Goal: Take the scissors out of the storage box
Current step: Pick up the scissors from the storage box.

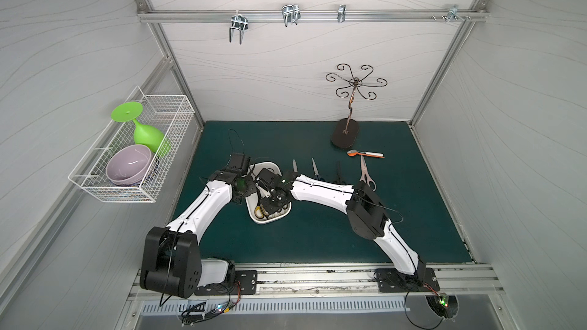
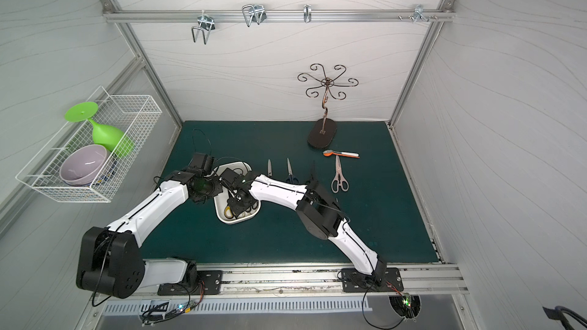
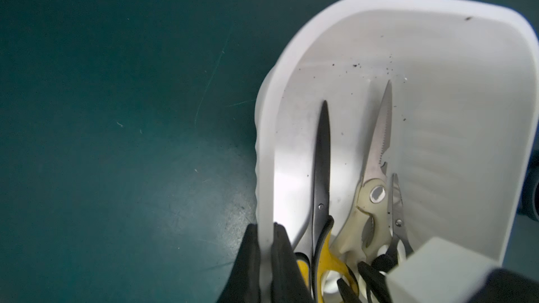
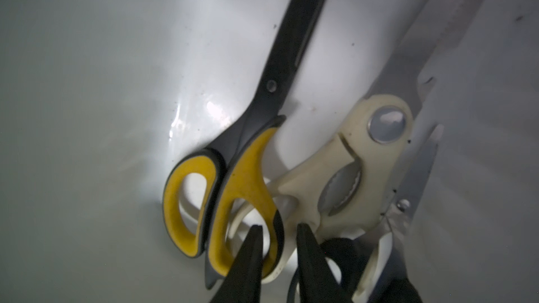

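Note:
The white storage box sits left of centre on the green mat. My left gripper is shut on its side wall, one finger on each face. Inside lie yellow-black scissors, cream kitchen shears and a small steel pair. My right gripper is down in the box, jaws narrow. One finger sits inside a yellow handle loop, the other outside it; whether they press is unclear. Several scissors lie in a row on the mat right of the box.
An orange-and-white spoon lies behind the row. A dark hook stand rises at the back right. On the left wall hangs a wire basket holding a green goblet and a purple bowl. Both forearms meet over the box.

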Controlling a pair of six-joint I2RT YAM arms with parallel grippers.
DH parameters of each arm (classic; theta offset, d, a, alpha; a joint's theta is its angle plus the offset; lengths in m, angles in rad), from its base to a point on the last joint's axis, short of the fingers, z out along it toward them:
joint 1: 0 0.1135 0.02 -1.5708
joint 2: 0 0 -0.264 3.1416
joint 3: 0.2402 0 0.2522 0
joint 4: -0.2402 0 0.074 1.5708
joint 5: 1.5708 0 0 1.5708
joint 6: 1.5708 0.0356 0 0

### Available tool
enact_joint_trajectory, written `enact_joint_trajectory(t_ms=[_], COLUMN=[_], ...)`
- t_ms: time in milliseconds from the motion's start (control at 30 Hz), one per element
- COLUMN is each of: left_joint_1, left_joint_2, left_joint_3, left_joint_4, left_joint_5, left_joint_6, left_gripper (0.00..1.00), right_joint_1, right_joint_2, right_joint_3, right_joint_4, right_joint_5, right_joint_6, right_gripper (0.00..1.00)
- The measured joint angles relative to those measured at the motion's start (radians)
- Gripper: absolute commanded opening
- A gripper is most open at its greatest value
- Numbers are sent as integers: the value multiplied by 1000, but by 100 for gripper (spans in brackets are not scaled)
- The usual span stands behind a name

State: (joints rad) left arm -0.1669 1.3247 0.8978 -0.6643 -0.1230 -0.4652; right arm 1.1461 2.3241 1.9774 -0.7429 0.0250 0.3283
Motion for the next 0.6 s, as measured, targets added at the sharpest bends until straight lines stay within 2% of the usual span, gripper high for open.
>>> enact_joint_trajectory(t_ms=[233,333,433,600], left_joint_1=[0,0,0,0], left_joint_2=[0,0,0,0], left_joint_3=[0,-1,-1,-1], left_joint_4=[0,0,0,-1], left_joint_5=[0,0,-1,-1], left_joint_6=[-1,-1,-1,-1], left_gripper=[0,0,0,0], right_joint_1=[0,0,0,0], right_joint_2=[21,25,24,16], right_joint_3=[32,41,41,19], right_joint_4=[-25,-34,-33,-13], right_joint_5=[1,2,2,2], right_joint_6=[5,5,14,17], right_gripper=[23,13,12,4])
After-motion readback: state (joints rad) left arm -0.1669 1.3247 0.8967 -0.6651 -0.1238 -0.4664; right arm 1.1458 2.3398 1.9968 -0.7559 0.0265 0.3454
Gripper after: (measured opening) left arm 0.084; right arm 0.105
